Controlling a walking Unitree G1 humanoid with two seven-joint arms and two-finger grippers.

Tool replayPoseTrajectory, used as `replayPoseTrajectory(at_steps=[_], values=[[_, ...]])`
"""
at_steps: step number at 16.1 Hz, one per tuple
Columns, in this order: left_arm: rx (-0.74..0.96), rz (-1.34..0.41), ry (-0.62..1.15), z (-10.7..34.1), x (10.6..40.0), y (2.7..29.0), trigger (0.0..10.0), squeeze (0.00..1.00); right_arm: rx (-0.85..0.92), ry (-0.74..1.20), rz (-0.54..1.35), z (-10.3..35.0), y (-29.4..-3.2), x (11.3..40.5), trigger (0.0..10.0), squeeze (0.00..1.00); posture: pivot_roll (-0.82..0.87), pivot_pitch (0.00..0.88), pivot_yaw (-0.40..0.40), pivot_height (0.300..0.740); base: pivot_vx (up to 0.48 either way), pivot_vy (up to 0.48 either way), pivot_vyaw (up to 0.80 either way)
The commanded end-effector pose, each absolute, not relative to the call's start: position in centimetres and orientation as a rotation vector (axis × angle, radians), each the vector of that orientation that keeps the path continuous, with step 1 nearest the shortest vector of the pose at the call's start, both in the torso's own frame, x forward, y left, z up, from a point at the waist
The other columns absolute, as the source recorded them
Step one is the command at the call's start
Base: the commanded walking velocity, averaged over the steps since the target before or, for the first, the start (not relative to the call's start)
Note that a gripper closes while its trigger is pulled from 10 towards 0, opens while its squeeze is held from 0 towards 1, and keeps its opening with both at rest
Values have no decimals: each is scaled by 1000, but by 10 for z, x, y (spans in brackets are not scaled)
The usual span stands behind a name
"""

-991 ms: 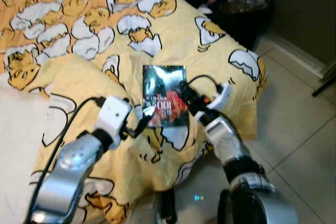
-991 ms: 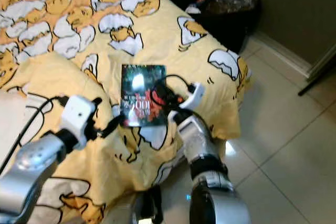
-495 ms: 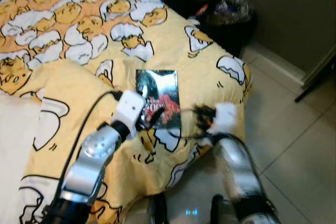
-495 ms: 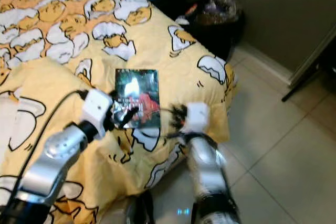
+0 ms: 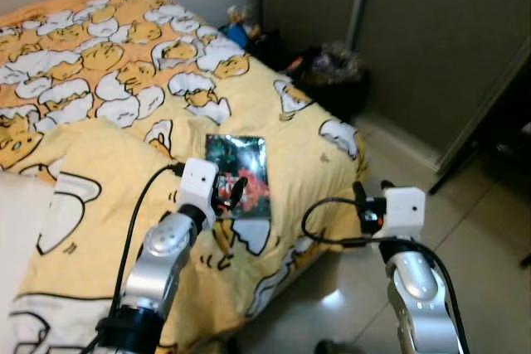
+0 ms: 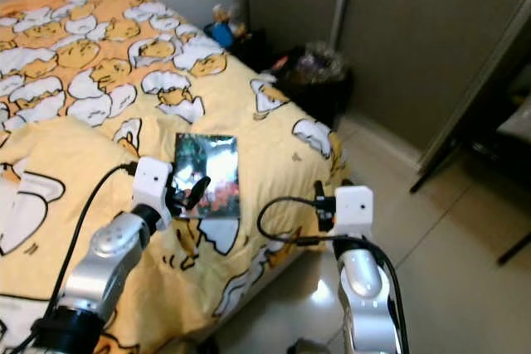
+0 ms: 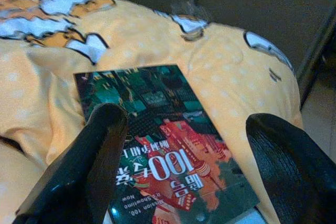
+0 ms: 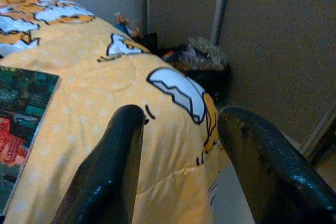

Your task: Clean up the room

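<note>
A dark glossy book (image 5: 239, 173) with red and green cover art lies flat on the yellow egg-print duvet (image 5: 124, 80) near the bed's foot corner. My left gripper (image 5: 233, 192) hovers open over the book's near edge. In the left wrist view its black fingers (image 7: 102, 145) straddle the cover of the book (image 7: 168, 150), with nothing held. Off the bed's corner and over the floor, my right gripper (image 5: 362, 207) is open and empty. From its wrist view the book (image 8: 21, 124) lies off to one side and the gripper (image 8: 181, 116) points at the duvet corner.
A black bin with a plastic bag (image 5: 336, 80) stands on the floor beyond the bed corner. Small toys (image 5: 241, 29) sit by the wall. Grey wardrobe doors (image 5: 415, 31) close the far side. Tiled floor (image 5: 489, 246) lies to the right, with a dark furniture leg (image 5: 465, 159).
The camera has risen and pulled back. My right gripper has drawn off the book to the right, beyond the bed corner. My left gripper has stayed at the book's near edge.
</note>
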State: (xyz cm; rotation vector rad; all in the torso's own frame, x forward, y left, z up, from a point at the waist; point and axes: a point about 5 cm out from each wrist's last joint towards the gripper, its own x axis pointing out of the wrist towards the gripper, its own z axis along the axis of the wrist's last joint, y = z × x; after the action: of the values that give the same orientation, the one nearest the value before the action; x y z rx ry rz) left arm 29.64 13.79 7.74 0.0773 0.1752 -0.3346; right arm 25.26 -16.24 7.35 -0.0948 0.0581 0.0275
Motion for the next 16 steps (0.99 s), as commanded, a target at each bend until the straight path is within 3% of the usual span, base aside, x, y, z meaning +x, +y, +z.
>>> replayPoseTrajectory(at_steps=[1, 9, 12, 14, 15, 16], values=[[77, -307, 179, 73, 295, 139, 10000, 0, -97, 49, 26, 82, -164, 256, 10000, 1000, -172, 3, 62, 740, 0, -480, 731], [115, -242, 116, 77, 305, 134, 10000, 0, -110, 49, 91, 86, -162, 262, 10000, 1000, -154, 0, 33, 740, 0, -480, 729], [97, -180, 116, 73, 304, 141, 10000, 0, -117, 61, 126, 80, -161, 254, 10000, 1000, -160, 0, 33, 740, 0, -92, 715], [85, -191, 103, 77, 308, 139, 10000, 0, -123, 91, 148, 76, -160, 255, 10000, 1000, -167, 0, 39, 740, 0, 0, 0], [75, -196, 92, 81, 312, 137, 10000, 0, -117, 100, 150, 74, -160, 255, 10000, 0, -175, 0, 46, 740, 431, 0, 0], [68, -204, 84, 83, 315, 134, 10000, 0, -113, 100, 146, 74, -160, 255, 10000, 0, -181, 0, 49, 740, 450, 0, 0]])
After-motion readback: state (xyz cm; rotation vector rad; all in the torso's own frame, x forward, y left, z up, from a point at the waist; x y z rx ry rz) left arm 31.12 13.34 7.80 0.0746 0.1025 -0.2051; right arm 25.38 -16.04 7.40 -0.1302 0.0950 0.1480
